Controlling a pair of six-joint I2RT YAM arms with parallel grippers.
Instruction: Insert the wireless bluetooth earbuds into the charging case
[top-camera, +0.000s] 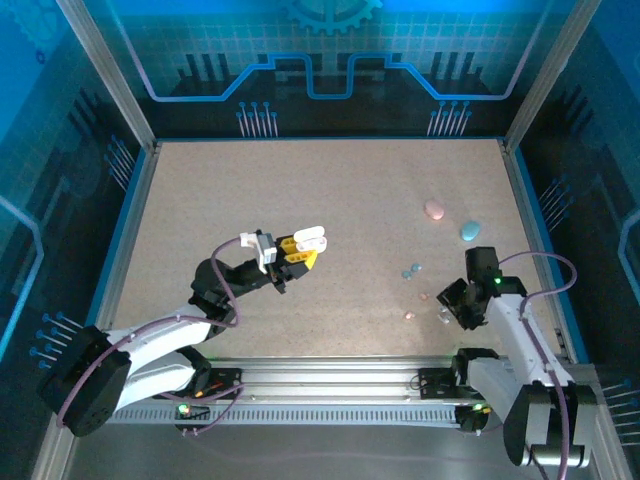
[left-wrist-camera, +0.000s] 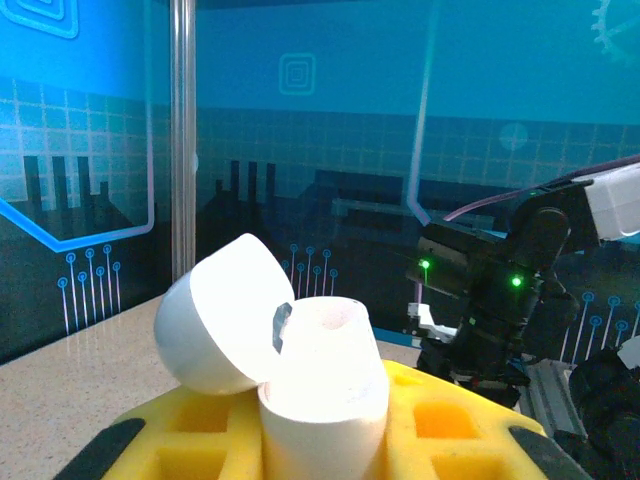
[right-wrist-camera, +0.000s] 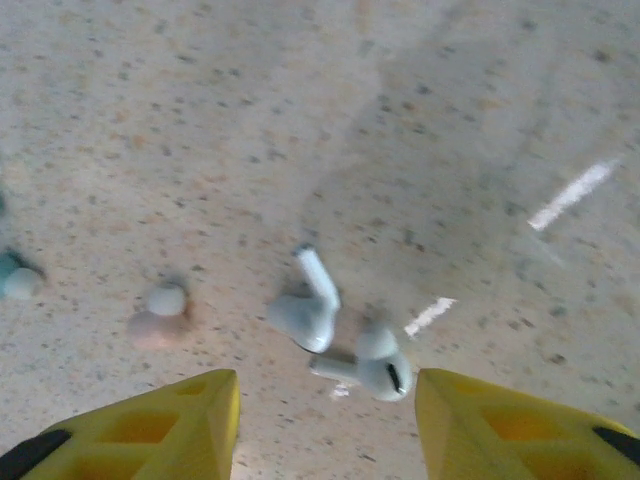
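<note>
My left gripper (top-camera: 300, 250) is shut on a white charging case (left-wrist-camera: 325, 370), held up above the table's middle. Its domed lid (left-wrist-camera: 215, 315) is swung open to the left, and the yellow fingers (left-wrist-camera: 450, 420) press on the base from both sides. Two whitish stemmed earbuds (right-wrist-camera: 308, 310) (right-wrist-camera: 375, 365) lie touching each other on the table. They sit just ahead of and between the yellow fingertips (right-wrist-camera: 190, 420) of my right gripper (right-wrist-camera: 325, 425), which is open and low over them near the table's front right (top-camera: 447, 305).
A pink bud (right-wrist-camera: 165, 300) and a pale blue bud (right-wrist-camera: 15, 280) lie left of the white pair. Further back on the right sit a pink case (top-camera: 434, 210) and a teal case (top-camera: 469, 230). Frame posts and walls ring the table (top-camera: 250, 200).
</note>
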